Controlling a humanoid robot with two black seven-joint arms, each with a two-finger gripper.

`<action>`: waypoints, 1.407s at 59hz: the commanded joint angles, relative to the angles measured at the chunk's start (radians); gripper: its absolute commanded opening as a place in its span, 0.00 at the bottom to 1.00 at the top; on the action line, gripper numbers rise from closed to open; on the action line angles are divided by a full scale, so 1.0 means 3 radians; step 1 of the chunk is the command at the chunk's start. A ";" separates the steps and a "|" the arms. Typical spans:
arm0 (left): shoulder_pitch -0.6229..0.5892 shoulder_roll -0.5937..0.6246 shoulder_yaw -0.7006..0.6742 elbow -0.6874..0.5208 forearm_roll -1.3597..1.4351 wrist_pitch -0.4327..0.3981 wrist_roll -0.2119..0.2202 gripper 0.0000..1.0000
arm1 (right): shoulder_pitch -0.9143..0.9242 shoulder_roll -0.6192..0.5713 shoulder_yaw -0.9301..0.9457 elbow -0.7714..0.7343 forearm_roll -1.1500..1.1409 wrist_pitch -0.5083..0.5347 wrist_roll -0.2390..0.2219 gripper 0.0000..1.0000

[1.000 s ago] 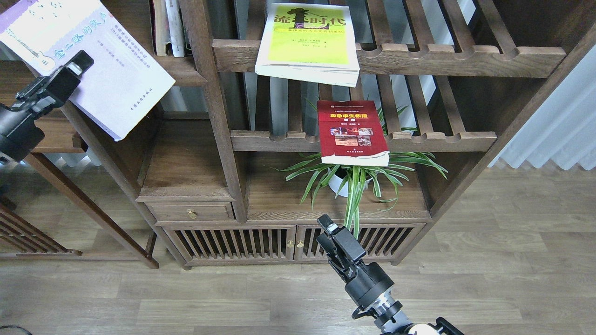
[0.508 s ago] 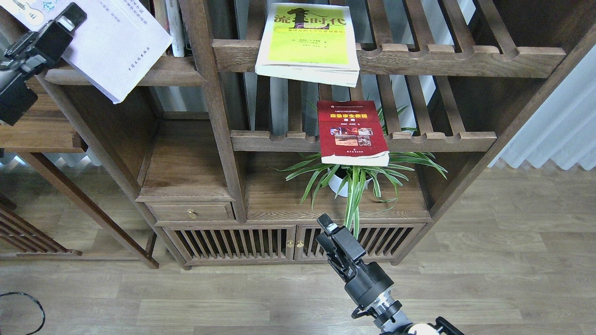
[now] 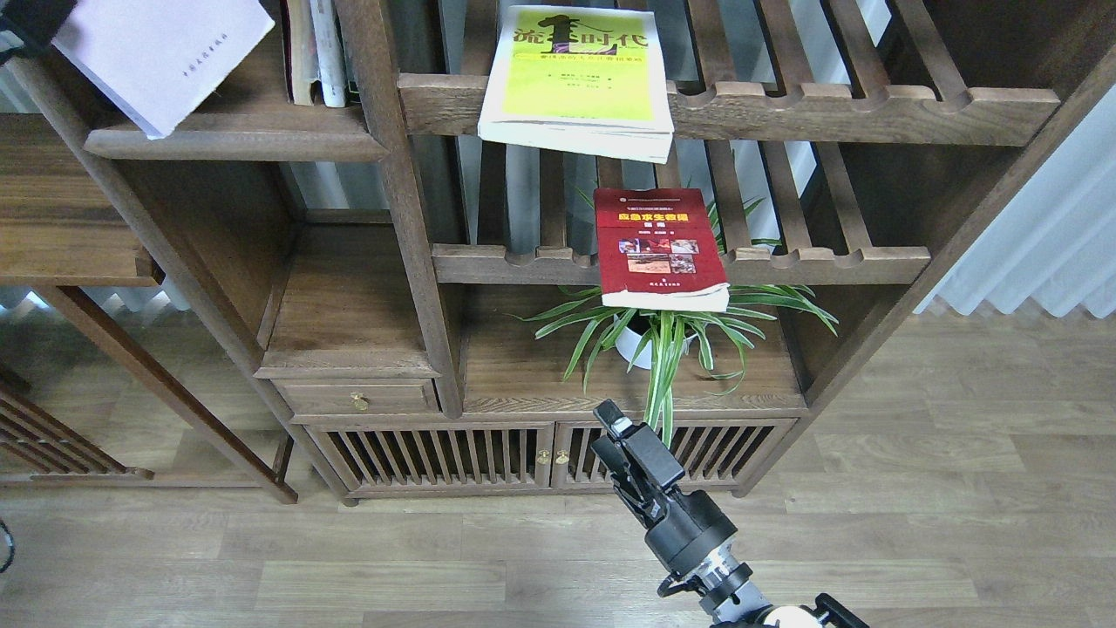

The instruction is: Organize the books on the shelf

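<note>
Gripping the pale lavender-white paperback book, the left gripper holds it above the solid dark-brown wooden shelf board. The right gripper hangs below that board; its fingers are parted.

1 head view looks forward and down, near the wooden bookcase.

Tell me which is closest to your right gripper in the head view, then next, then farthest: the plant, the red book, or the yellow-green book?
From my right gripper:
1. The plant, just above it on the low board.
2. The red book, on the slatted rack over the plant.
3. The yellow-green book, highest, on the top rack.
</note>
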 commanded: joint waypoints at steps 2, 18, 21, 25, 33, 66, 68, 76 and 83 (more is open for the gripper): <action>-0.0006 0.0085 0.0009 0.0001 0.0003 0.0000 0.0000 0.00 | 0.0004 0.0000 0.0000 0.0004 0.0000 0.0000 0.0000 0.98; -0.0246 0.0162 0.0045 0.0134 0.0029 0.0000 0.0000 0.00 | 0.0004 0.0000 0.0000 0.0014 0.0000 0.0000 0.0000 0.98; -0.0292 0.0172 0.0066 0.0164 0.0023 0.0000 0.0000 0.00 | 0.0004 0.0000 -0.0005 0.0019 0.0000 0.0000 0.0000 0.98; -0.0338 0.0172 0.0096 0.0195 0.0023 0.0000 0.0000 0.00 | 0.0004 0.0005 -0.0005 0.0024 0.0000 0.0000 0.0000 0.98; -0.0389 0.0172 0.0152 0.0256 0.0023 0.0000 0.0000 0.01 | 0.0004 0.0000 -0.0005 0.0024 0.0000 0.0000 0.0000 0.98; -0.0998 0.0351 0.0725 0.0829 0.0029 0.0000 0.0000 0.01 | 0.0024 0.0000 0.0000 0.0029 0.0000 0.0000 0.0000 0.98; -0.1029 0.0351 0.0751 0.0854 0.0029 0.0000 0.0000 0.01 | 0.0025 0.0000 0.0000 0.0029 0.0000 0.0000 0.0000 0.98; -0.1167 0.0376 0.0894 0.0972 0.0029 0.0000 0.0000 0.01 | 0.0030 0.0005 0.0000 0.0029 0.0000 0.0000 0.0000 0.98; -0.1274 0.0402 0.1016 0.1100 0.0029 0.0000 0.0000 0.00 | 0.0025 0.0010 0.0000 0.0034 0.0000 0.0000 0.0000 0.98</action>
